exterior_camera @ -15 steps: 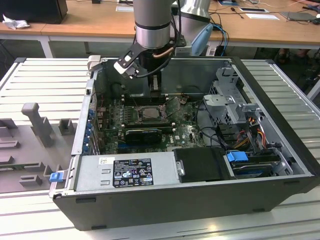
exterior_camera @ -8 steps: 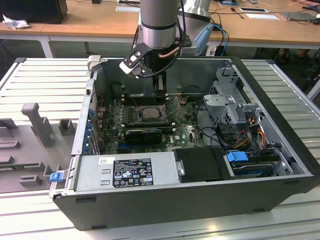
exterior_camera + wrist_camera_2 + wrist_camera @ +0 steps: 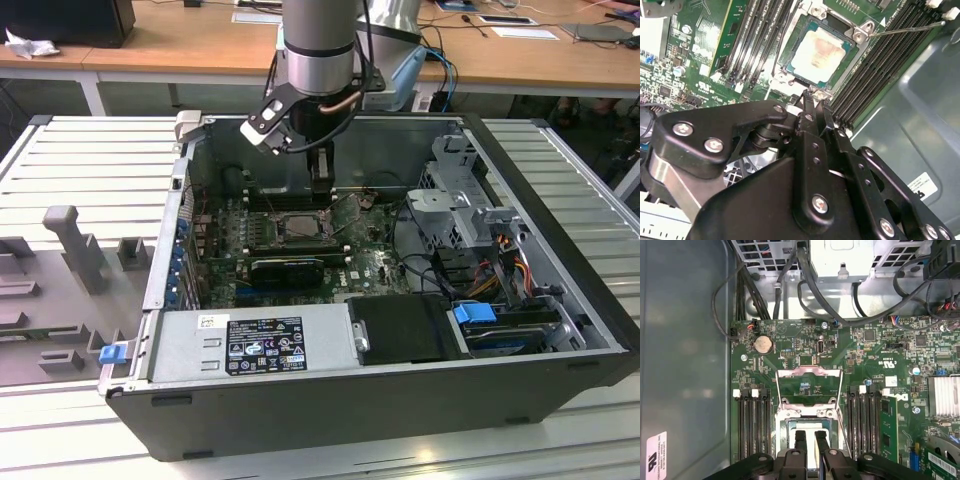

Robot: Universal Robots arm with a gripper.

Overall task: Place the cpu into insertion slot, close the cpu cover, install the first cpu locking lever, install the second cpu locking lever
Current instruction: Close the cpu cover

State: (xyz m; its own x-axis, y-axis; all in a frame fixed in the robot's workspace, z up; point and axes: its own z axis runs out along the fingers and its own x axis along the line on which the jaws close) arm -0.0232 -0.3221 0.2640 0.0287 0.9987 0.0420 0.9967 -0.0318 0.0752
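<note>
The cpu [image 3: 822, 52], a pale square chip, lies flat in the insertion slot [image 3: 788, 64] amid the green motherboard. In the exterior view the slot [image 3: 300, 226] sits mid-case, directly below my gripper [image 3: 320, 185]. The cpu cover [image 3: 810, 371], a silvery frame with an open centre, is swung open away from the socket, with green board showing through it. My gripper [image 3: 814, 100] hovers at the socket's near edge, its fingers [image 3: 800, 440] closed to a narrow gap and partly hiding the cpu [image 3: 809, 426]. A thin wire locking lever [image 3: 910, 28] sticks out beside the socket, unlatched.
Long black memory slots [image 3: 752, 425] flank the socket on both sides. A long black card [image 3: 287, 268] lies in front of it. The power supply [image 3: 250, 345], a drive cage [image 3: 460, 190], cable bundles [image 3: 815, 295] and the case walls [image 3: 540, 200] close in the space.
</note>
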